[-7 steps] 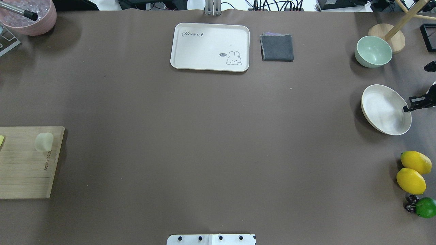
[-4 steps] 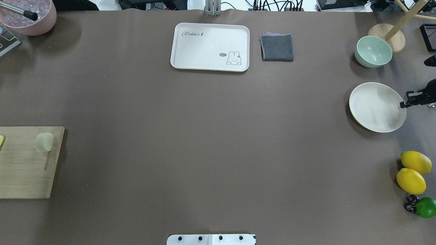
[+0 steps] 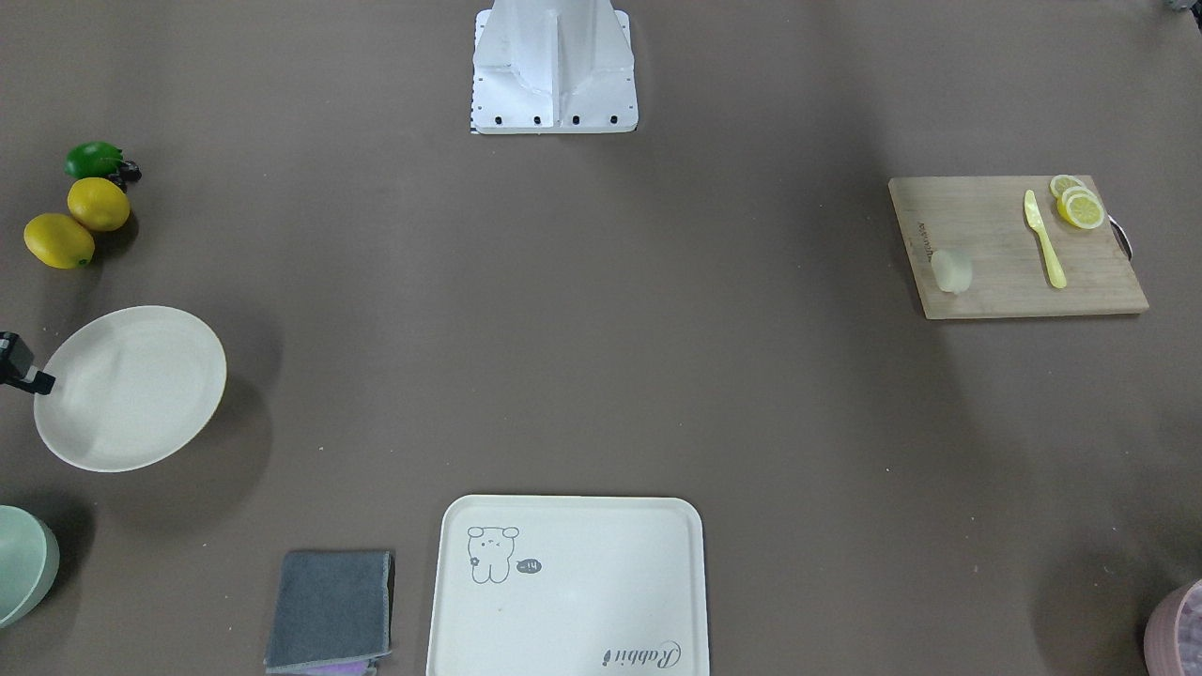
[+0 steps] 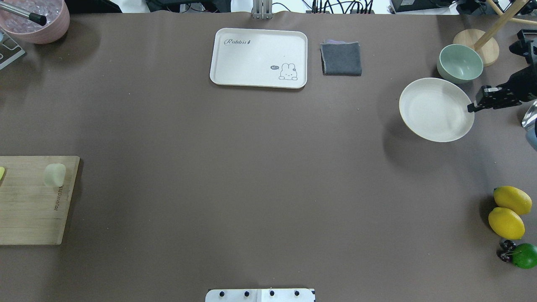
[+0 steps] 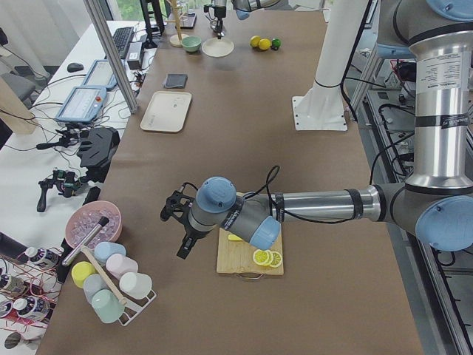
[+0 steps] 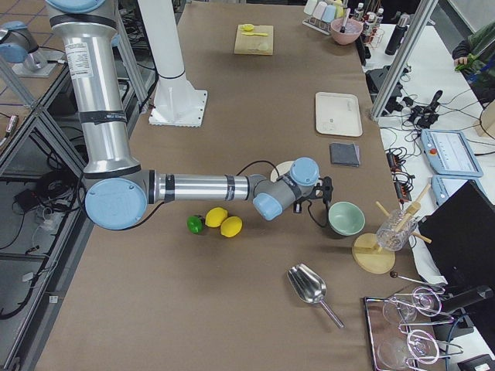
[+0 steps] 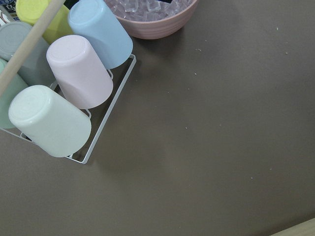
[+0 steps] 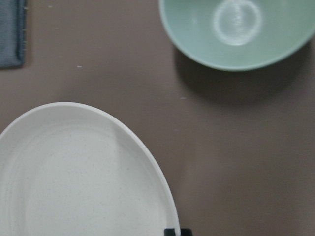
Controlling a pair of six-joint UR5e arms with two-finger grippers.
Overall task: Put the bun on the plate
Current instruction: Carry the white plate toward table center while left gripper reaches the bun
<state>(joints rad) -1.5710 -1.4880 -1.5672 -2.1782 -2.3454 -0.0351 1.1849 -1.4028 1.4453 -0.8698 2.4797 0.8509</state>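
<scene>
The bun [image 4: 54, 174] is a pale lump lying on the wooden cutting board [image 4: 29, 209] at the table's left edge; it also shows in the front view as the bun [image 3: 951, 271]. The round cream plate [image 4: 436, 110] hangs above the table on the right, casting a shadow below it. My right gripper [image 4: 472, 108] is shut on the plate's right rim, and the plate [image 8: 83, 172] fills the lower left of the right wrist view. My left gripper [image 5: 182, 235] hovers beside the board, away from the bun; it is open.
A rectangular cream tray [image 4: 260, 58] and a grey cloth [image 4: 341, 58] lie at the far middle. The green bowl [image 4: 460, 63] stands just beyond the plate. Two lemons [image 4: 507, 212] and a lime [image 4: 524, 256] sit at the right edge. A cup rack [image 7: 64, 93] and a pink ice bowl [image 4: 35, 19] are far left.
My right gripper has carried the plate leftward and farther from the robot, toward the green bowl, and the plate has levelled out from its tilt. The bun has not moved.
</scene>
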